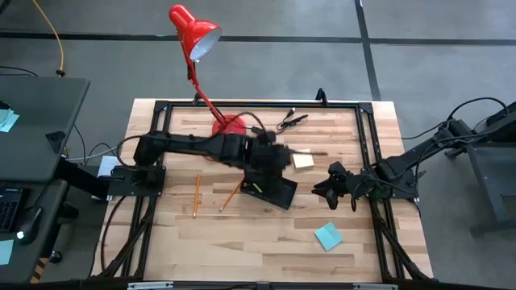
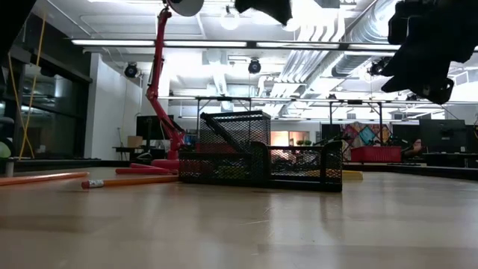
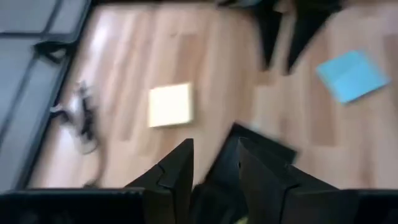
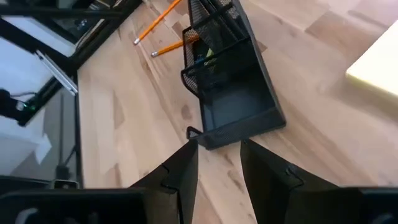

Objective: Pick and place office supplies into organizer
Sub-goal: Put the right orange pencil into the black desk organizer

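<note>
The black mesh organizer point(image 1: 272, 190) stands slanted at the table's middle, and small coloured things show in one compartment point(image 4: 205, 57). Two orange pencils point(image 1: 196, 194) point(image 1: 230, 196) lie to its left. A pale yellow sticky pad point(image 1: 303, 160) rests just beyond it, and a teal pad point(image 1: 328, 236) lies nearer the near edge. My left gripper point(image 3: 216, 171) hovers open above the organizer's far end and holds nothing I can see. My right gripper point(image 4: 219, 163) is open and hangs above the table just right of the organizer point(image 4: 231, 93).
The red desk lamp point(image 1: 193, 32) stands at the far side, its base point(image 1: 228, 125) behind the left arm. A black cable with clips point(image 1: 292, 120) lies by the far frame bar. The black metal frame point(image 1: 367, 137) borders the table. Bare wood shows around the teal pad.
</note>
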Robot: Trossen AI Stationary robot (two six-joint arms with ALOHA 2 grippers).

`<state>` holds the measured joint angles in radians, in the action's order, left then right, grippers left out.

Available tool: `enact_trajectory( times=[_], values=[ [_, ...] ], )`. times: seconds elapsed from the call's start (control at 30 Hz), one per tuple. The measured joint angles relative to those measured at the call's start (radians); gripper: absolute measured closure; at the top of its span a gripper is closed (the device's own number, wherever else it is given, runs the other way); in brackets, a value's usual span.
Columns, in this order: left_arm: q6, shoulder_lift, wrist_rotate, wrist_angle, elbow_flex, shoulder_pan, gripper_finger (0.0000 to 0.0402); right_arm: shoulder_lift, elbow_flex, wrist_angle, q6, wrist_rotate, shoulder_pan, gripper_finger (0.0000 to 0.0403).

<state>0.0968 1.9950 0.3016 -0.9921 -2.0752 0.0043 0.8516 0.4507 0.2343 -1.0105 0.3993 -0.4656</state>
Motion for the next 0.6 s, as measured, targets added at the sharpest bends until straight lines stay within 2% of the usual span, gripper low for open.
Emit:
enact_trajectory(
  times=[0.2,0.33,0.37,0.47,0.6],
  values=[
    [0.173,-0.046,-0.044,0.135,0.186,-0.044,0.0294,0.0,0.0,-0.061,-0.009,-0.016,0.0,0.0286],
    [0.332,-0.125,-0.024,0.381,0.382,-0.106,0.0295,0.0,0.0,-0.067,0.027,-0.02,0.0,0.0286],
    [0.377,-0.144,-0.001,0.47,0.437,-0.127,0.0295,0.0,0.0,-0.062,0.041,-0.02,0.0,0.0286],
    [0.512,-0.203,0.129,0.589,0.592,-0.202,0.0295,0.005,0.001,-0.059,0.051,-0.039,0.0,0.0286],
    [0.647,-0.257,0.38,0.594,0.698,-0.335,0.0295,0.017,0.001,-0.033,0.063,-0.104,0.0,0.0286]
  ],
)
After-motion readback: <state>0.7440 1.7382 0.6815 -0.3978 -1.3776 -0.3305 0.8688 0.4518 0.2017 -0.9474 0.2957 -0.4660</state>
